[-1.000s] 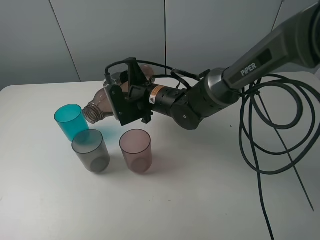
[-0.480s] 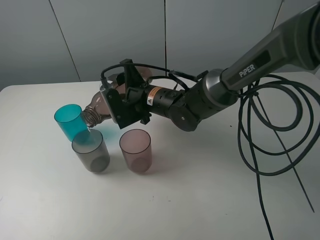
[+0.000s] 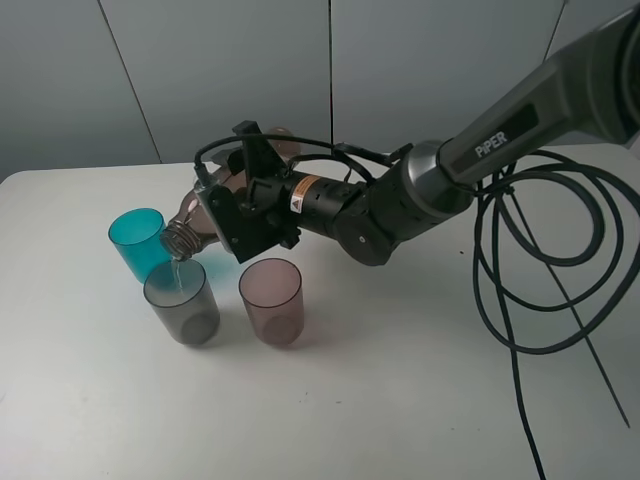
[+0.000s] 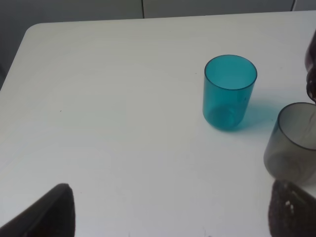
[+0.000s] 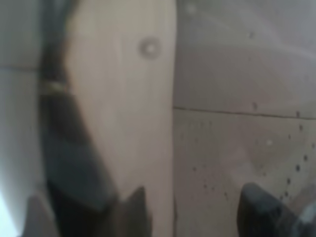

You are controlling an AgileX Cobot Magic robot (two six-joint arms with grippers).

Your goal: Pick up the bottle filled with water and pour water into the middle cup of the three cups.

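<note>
My right gripper [image 3: 238, 208] is shut on the smoky brown bottle [image 3: 200, 215], which lies tilted with its open neck pointing down to the left. The neck sits just over the rim of the smoky grey middle cup [image 3: 181, 301], and a thin stream of water runs into it. The teal cup [image 3: 140, 243] stands behind it to the left and the pinkish-mauve cup [image 3: 271, 301] to its right. The right wrist view is filled by the blurred bottle wall [image 5: 237, 123]. The left wrist view shows the teal cup [image 4: 229, 91], the grey cup [image 4: 294, 143] and the bottle neck [image 4: 311, 74]. My left gripper [image 4: 173, 217] is open and empty.
All stands on a white table [image 3: 400, 380]. Black cables [image 3: 545, 260] loop over the table's right side. The right arm [image 3: 420, 195] stretches across the middle from the upper right. A grey wall stands behind the table.
The right gripper has moved the bottle a little left and tipped its neck lower. Water now streams into the grey cup. The cups have not moved.
</note>
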